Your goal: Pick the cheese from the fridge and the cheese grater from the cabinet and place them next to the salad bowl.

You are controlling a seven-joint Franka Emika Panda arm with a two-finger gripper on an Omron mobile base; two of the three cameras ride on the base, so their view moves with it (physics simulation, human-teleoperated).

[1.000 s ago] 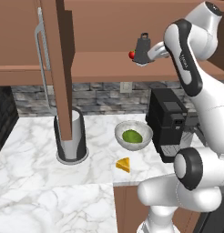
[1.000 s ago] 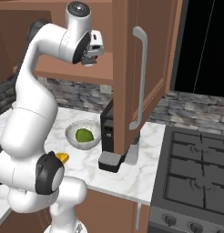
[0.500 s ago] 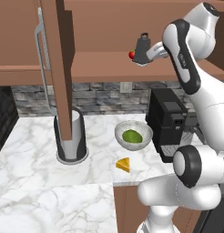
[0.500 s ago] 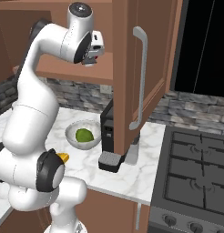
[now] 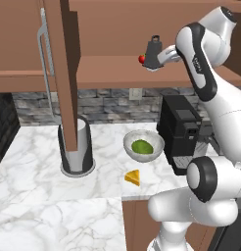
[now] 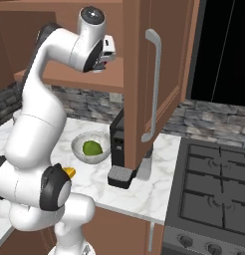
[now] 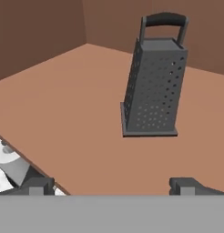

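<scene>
The cheese grater [image 7: 155, 86] stands upright on the brown shelf of the open cabinet [image 5: 108, 68], right of centre and toward the top of the hand view, its loop handle uppermost. The gripper [image 7: 113, 185] sits at the bottom of that view with its two dark tips spread wide and nothing between them, short of the grater and not touching it. In the left base view the grater [image 5: 153, 53] shows at the upper right of the frame, just beside the end of the white arm, with a small red tomato [image 5: 141, 59] touching or just beside its left side. Below, on the marble counter [image 5: 39, 196], the salad bowl [image 5: 143, 145] lies at mid-frame with the cheese [image 5: 133, 177] near it toward the lower edge, apart from the bowl. The black coffee machine [image 5: 183, 132] stands just right of the bowl, and a tall grey cylinder [image 5: 77, 147] stands to its left, behind the open cabinet door.
</scene>
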